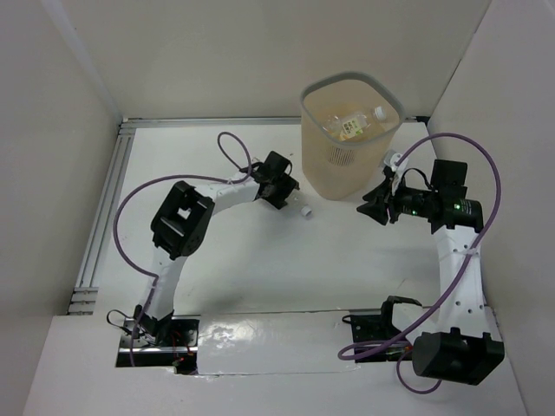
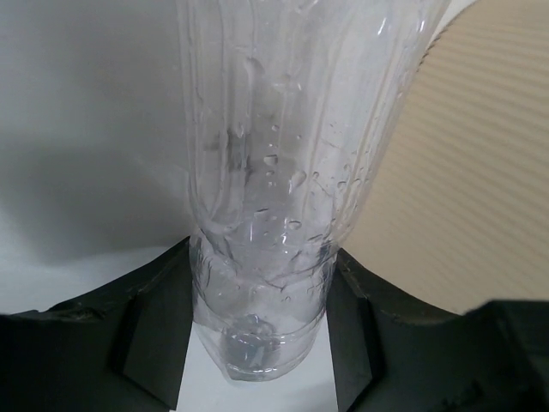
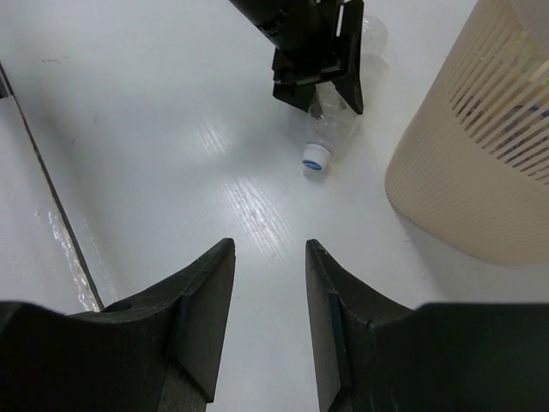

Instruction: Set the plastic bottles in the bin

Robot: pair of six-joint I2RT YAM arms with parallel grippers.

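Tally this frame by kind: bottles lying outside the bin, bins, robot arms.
Loose bottle: 1, between the left tool's fingers
Bin: 1
Arms: 2, left arm and right arm
Total: 4

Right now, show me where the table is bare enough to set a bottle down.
Free: the wide stretch of table between the left arm and the right arm, and the far-left corner. Crowded: before the bin, where the left gripper grips a bottle and the right gripper hangs open.
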